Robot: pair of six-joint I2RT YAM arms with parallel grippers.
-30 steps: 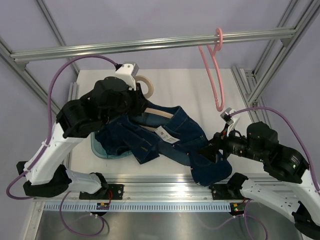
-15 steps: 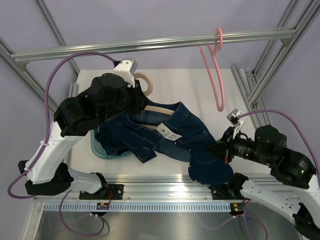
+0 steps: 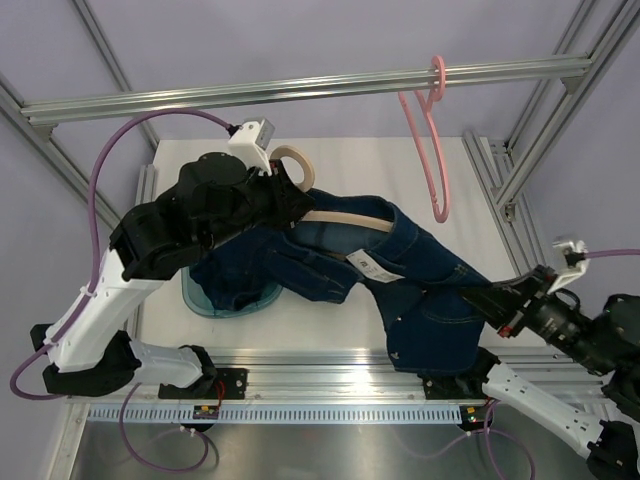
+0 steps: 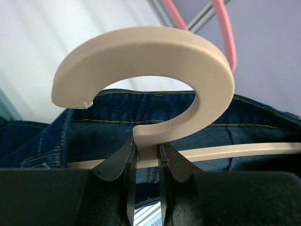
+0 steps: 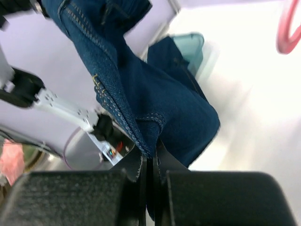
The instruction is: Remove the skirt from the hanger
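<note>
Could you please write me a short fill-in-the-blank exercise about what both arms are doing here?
The left end effector clamps the beige hanger just below its ____.
The right end effector is shut on an edge of the denim ____.
The pink hanger hangs from the overhead ____.
Missing words: hook; skirt; rail.

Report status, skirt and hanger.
Left gripper shut on beige hanger. Right gripper shut on denim skirt, stretched, not yet off. Pink hanger on rail, apart.
</note>
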